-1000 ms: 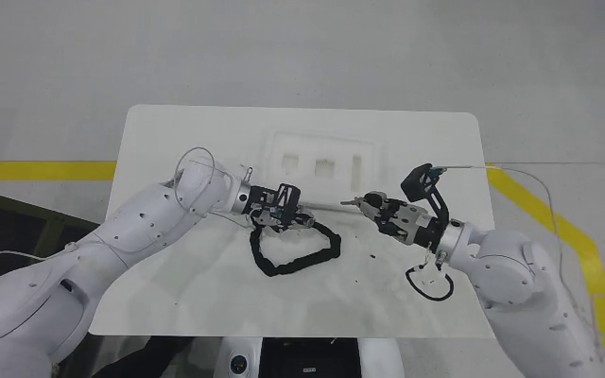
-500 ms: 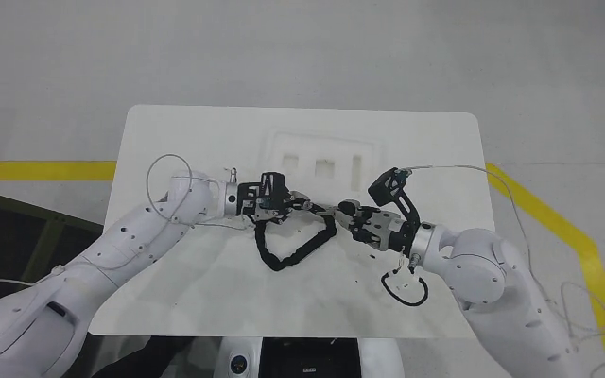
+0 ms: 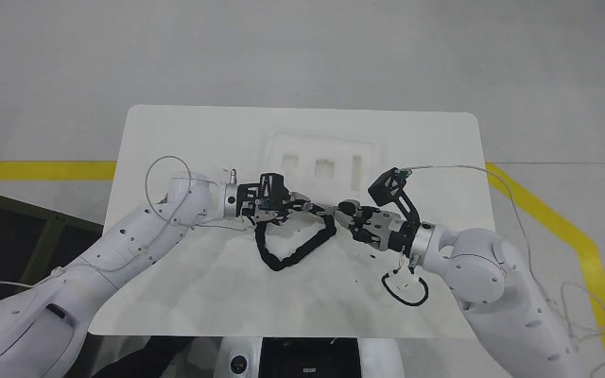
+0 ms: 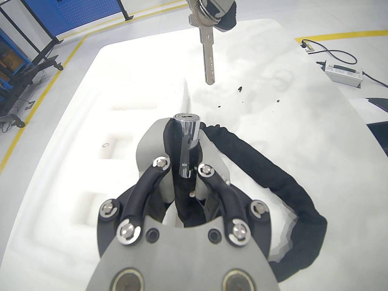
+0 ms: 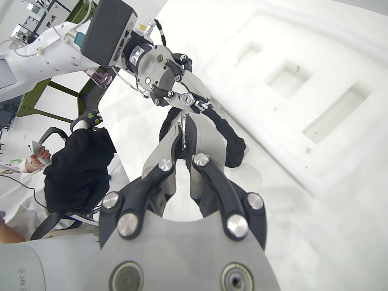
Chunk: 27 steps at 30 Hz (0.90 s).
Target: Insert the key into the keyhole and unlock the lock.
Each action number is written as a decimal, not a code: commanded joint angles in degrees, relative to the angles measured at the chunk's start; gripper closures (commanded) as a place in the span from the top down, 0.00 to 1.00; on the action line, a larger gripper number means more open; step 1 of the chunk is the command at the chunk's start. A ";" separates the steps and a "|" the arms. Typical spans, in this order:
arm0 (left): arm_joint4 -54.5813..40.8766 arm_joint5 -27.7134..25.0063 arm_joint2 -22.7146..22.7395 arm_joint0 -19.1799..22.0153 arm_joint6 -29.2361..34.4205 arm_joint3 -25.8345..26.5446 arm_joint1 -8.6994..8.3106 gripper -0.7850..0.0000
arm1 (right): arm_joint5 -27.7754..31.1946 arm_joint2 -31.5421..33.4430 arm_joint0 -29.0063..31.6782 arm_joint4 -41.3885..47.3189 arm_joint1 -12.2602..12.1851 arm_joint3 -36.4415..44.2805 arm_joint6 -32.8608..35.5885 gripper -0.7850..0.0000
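Two grasps look settled from my seat, and the real work is left. Just left of the middle of the top view, my left gripper (image 3: pixel 295 204) is clamped on the lock (image 4: pixel 187 134). Its fingers pinch the chrome cylinder so that the keyhole (image 4: pixel 186 117) faces across toward the other arm. The lock's black sleeved chain (image 3: pixel 295 248) hangs off it in a loop that sags onto the white table (image 3: pixel 170 151), a little below the frame's centre. Just right of the middle, my right gripper (image 3: pixel 346 209) is closed on the head of the key (image 4: pixel 209 58), with the key ring (image 4: pixel 202 7) bunched against its pads. The blade sticks out bare toward the lock.

So picking up both pieces is done, as I judge it, and so is most of bringing them together. Blade tip and cylinder face are near each other but apart. On the left wrist camera I see table between them, and the tip seems a shade off the slot's line. On the right wrist camera the blade shows edge-on with the cylinder face just beyond it, so the aim looks close, not finished.

Left to do: the last lining up, sliding the blade into the slot, turning it, and seeing the chain's end come free. None of that shows as begun. The white foam tray (image 3: pixel 321 163) in the upper middle of the frame plays no part.
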<state>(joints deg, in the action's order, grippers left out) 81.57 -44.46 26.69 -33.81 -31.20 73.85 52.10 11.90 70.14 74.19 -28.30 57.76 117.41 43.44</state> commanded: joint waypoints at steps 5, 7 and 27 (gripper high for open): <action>-1.67 2.25 1.29 -2.30 3.44 0.63 0.11 0.00 | -7.50 -1.15 1.31 -1.78 0.21 3.70 1.09 0.00; -1.77 3.19 2.00 -3.05 3.48 0.95 0.09 0.00 | -11.16 -1.63 1.21 -1.00 0.38 4.50 1.94 0.00; 0.36 4.37 5.45 -6.66 1.66 0.91 -0.28 0.00 | -27.85 -8.16 -5.82 3.32 2.79 1.70 1.34 0.00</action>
<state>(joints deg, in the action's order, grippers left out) 81.93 -40.09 32.14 -40.47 -29.54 74.76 51.82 -15.58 62.23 68.67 -25.20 60.47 119.35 44.72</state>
